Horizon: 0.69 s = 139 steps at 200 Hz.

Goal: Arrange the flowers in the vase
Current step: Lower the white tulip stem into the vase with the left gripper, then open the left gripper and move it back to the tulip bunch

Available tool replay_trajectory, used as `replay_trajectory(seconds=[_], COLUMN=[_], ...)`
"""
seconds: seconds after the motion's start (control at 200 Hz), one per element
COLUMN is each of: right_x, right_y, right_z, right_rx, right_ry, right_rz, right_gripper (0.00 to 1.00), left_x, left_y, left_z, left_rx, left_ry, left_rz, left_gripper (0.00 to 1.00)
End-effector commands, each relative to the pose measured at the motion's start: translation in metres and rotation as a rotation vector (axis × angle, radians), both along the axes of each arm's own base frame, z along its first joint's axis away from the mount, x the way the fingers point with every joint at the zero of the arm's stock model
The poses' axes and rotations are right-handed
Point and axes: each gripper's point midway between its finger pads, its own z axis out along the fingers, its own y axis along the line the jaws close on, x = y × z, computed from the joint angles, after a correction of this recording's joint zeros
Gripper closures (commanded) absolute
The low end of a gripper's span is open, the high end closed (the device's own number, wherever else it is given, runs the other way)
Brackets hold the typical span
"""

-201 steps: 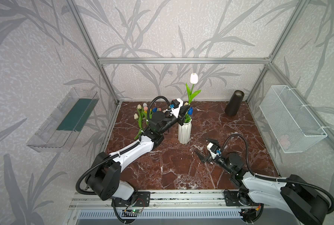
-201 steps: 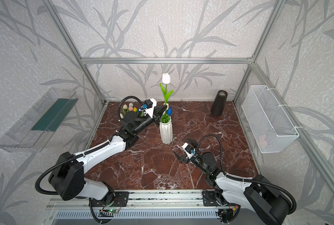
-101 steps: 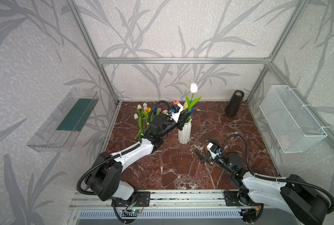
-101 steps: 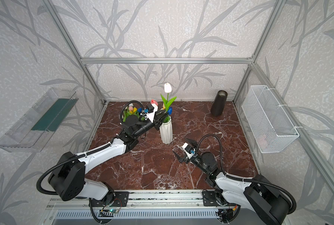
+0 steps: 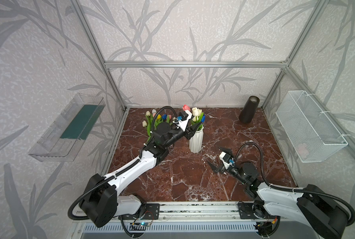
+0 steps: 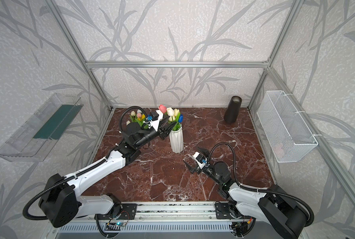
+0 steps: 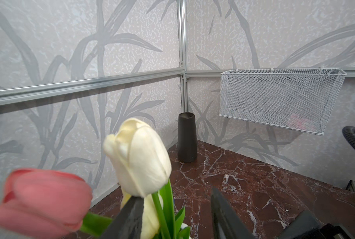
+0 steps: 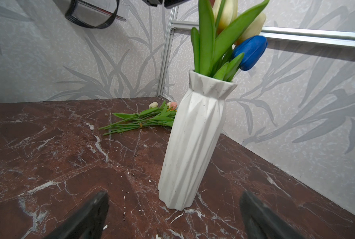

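A white ribbed vase [image 5: 196,141] [image 6: 176,141] [image 8: 193,144] stands mid-table, holding white tulips [image 5: 196,111] [image 7: 139,157] and a blue one [image 6: 180,118] [image 8: 250,52]. A pink tulip [image 5: 185,107] [image 7: 42,198] leans by the rim, its stem hidden behind a finger. My left gripper [image 5: 194,129] [image 6: 170,129] [image 7: 174,194] is open at the vase mouth; a green stem passes loosely between its jaws. More flowers [image 5: 153,122] [image 8: 143,120] lie bunched at the back left. My right gripper [image 5: 213,155] [image 6: 191,154] [image 8: 174,193] is wide open and empty, low in front of the vase.
A tall black vase [image 5: 249,112] [image 7: 187,140] stands in the back right corner. A white wire basket [image 5: 309,124] [image 7: 280,99] hangs on the right wall and a clear shelf [image 5: 68,128] on the left wall. Aluminium frame posts bound the marble table.
My left gripper went from shut to open, and the white tulip it held high has dropped lower into the vase. The right arm has not moved.
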Motion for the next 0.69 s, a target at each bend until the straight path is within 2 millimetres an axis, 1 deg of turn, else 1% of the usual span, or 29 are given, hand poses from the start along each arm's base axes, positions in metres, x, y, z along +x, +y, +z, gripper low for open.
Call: replay_trajectory(seconds=[0.0,0.065,0.155,0.205,0.23,0.29,0.34,0.375,0.495,0.595,0.69], right_x=[-0.001,-0.001,-0.002,-0.001,-0.001,-0.001,-0.001,-0.001,-0.001,-0.001,-0.001], right_y=[0.004,0.004,0.005,0.005,0.005,0.004,0.005,0.005,0.005,0.005,0.005], right_z=[0.009,0.009,0.009,0.008,0.008,0.009,0.009,0.009,0.009,0.008,0.008], right_rx=[0.02,0.022,0.022,0.021,0.021,0.022,0.022,0.022,0.023,0.022,0.021], right_ry=[-0.027,-0.027,-0.023,-0.023,-0.023,-0.025,-0.025,-0.023,-0.023,-0.022,-0.023], right_rz=[0.016,0.018,0.021,0.019,0.02,0.015,0.017,0.018,0.018,0.018,0.017], right_gripper=[0.01,0.01,0.01,0.01,0.01,0.01,0.01,0.01,0.01,0.01,0.01], left_x=[-0.015,-0.017,-0.013,-0.013,-0.011,-0.003,0.001,0.002,0.013,0.012,0.012], left_y=[0.014,0.015,0.016,0.016,0.016,0.017,0.016,0.017,0.031,0.039,0.056], left_z=[0.031,0.033,0.026,0.021,0.018,0.009,0.001,-0.002,-0.007,-0.001,0.012], left_rx=[0.004,0.039,0.085,0.097,0.107,0.143,0.186,0.2,0.191,0.168,0.11], left_ry=[-0.065,-0.056,-0.026,-0.013,0.003,0.06,0.099,0.11,0.138,0.114,0.081], left_rz=[0.022,0.022,0.039,0.036,0.041,0.067,0.068,0.074,0.161,0.196,0.258], left_gripper=[0.44,0.44,0.44,0.52,0.53,0.53,0.49,0.49,0.53,0.53,0.51])
